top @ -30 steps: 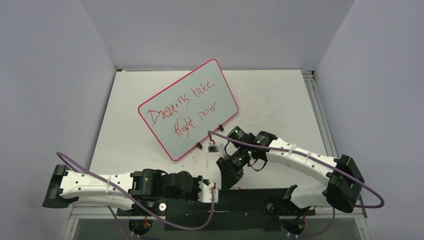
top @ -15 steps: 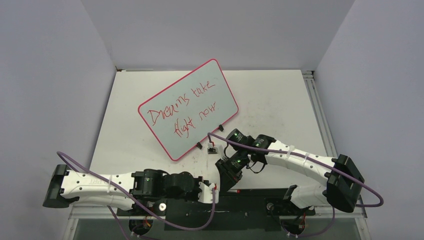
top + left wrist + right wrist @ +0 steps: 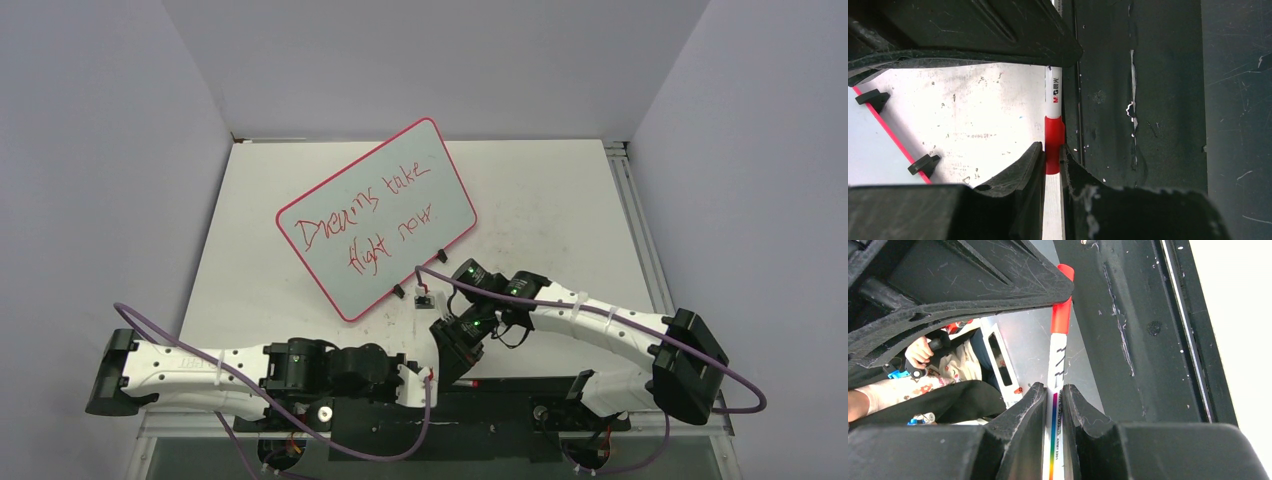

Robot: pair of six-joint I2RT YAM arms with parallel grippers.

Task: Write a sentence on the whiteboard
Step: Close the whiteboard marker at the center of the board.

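The whiteboard (image 3: 375,215) stands tilted at the table's middle left, with "Dreams take flight now" written on it in red; its red rim (image 3: 883,130) and black clip feet (image 3: 924,164) show in the left wrist view. A white marker (image 3: 1053,92) with a red cap (image 3: 1054,135) is held between both grippers at the near edge. My left gripper (image 3: 1052,155) (image 3: 428,378) is shut on the cap's end. My right gripper (image 3: 1054,392) (image 3: 455,362) is shut on the marker's printed white body (image 3: 1056,365), just behind the cap (image 3: 1060,320).
The black base rail (image 3: 520,385) runs along the near edge right under the marker (image 3: 466,383). Grey walls close in the table on the left, back and right. A metal rail (image 3: 630,200) lines the right edge. A seated person (image 3: 923,370) shows beyond the table edge.
The right arm has barely moved, still holding the marker. The left arm and the whiteboard have stayed put.
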